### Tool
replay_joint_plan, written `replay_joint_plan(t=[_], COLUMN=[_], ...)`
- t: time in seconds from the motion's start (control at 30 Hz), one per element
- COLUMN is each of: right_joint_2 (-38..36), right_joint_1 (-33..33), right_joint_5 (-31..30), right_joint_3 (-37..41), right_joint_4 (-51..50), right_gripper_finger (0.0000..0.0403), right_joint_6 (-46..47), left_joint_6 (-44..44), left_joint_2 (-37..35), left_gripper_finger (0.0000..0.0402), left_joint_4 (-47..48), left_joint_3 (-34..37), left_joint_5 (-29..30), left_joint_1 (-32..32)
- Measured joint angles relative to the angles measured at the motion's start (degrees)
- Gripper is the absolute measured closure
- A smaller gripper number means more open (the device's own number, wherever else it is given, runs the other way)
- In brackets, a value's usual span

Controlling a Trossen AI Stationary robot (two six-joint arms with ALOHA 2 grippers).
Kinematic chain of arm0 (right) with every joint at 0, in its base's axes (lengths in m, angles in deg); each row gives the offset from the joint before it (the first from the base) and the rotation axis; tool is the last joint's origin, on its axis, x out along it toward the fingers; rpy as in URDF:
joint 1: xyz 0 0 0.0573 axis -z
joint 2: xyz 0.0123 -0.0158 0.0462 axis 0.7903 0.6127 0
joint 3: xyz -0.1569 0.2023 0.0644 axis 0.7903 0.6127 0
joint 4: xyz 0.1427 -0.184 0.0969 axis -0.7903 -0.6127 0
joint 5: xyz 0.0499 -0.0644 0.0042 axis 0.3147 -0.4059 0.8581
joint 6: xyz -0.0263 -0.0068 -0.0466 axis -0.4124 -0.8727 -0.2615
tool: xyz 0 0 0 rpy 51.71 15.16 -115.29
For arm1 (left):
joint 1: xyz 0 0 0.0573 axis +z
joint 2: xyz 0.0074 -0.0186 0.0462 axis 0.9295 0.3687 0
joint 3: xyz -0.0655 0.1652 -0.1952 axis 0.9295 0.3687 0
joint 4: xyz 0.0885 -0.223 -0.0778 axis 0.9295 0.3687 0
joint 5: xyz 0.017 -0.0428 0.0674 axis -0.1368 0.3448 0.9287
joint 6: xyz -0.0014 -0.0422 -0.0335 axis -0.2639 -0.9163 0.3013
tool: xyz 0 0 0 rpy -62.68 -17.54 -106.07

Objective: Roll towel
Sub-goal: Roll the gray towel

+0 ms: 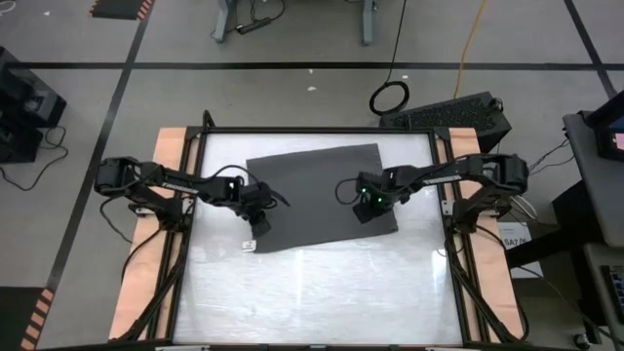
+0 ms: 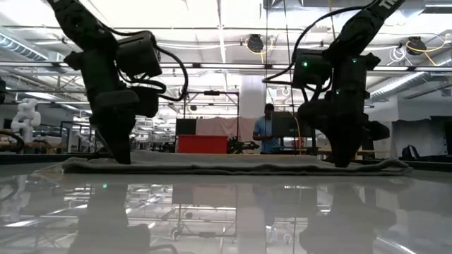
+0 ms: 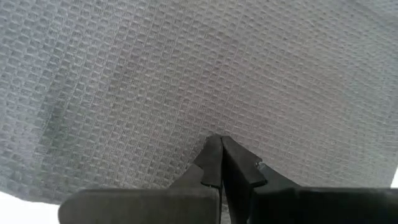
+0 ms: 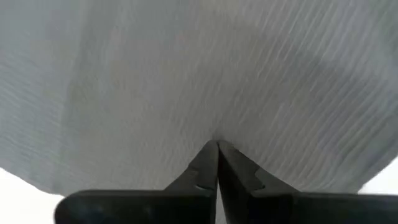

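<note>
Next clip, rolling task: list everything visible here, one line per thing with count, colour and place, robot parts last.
towel: one, dark grey, lying flat on the far half of the table.
white tag: one, white, at the towel's near-left corner.
table: one, glossy white top with a dark frame, between the arms.
person: one, blue top, standing in the room beyond the table.
left gripper: one, dark, shut on the towel at its near-left corner.
right gripper: one, dark, shut on the towel near its near-right corner.

A person stands beyond the table.
</note>
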State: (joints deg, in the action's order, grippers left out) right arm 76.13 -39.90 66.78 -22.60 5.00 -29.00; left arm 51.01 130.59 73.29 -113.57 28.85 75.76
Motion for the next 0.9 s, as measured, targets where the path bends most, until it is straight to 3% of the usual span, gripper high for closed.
replay_joint_plan(t=[0.37, 0.53, 0.67, 0.77, 0.9], right_joint_2=[0.4, 0.4, -0.7, -2.7, -6.6], right_joint_1=[-10.8, -17.3, -19.6, -19.9, -19.9], right_joint_5=[5.2, 6.2, 5.9, 5.9, 3.0], right_joint_3=[0.0, 0.0, 0.0, 0.0, 0.0], right_joint_4=[0.4, 3.3, 3.6, 3.4, 3.2], right_gripper_finger=[0.0402, 0.0402, 0.0402, 0.0402, 0.0402], right_joint_6=[14.8, 23.7, 25.3, 25.7, 25.5], left_joint_6=[-0.2, -0.4, -0.4, -0.4, -0.4], left_joint_2=[0.0, 0.2, 0.4, 0.1, -1.2], left_gripper_finger=[0.0395, 0.0395, 0.0395, 0.0395, 0.0395], left_joint_4=[-0.2, 0.9, 4.2, 8.9, 14.6], left_joint_3=[1.4, 1.4, -0.3, -2.1, -4.9], left_joint_5=[-0.6, -8.4, -13.1, -11.7, -4.5], left_joint_1=[0.1, 0.1, 0.1, 0.0, 0.1])
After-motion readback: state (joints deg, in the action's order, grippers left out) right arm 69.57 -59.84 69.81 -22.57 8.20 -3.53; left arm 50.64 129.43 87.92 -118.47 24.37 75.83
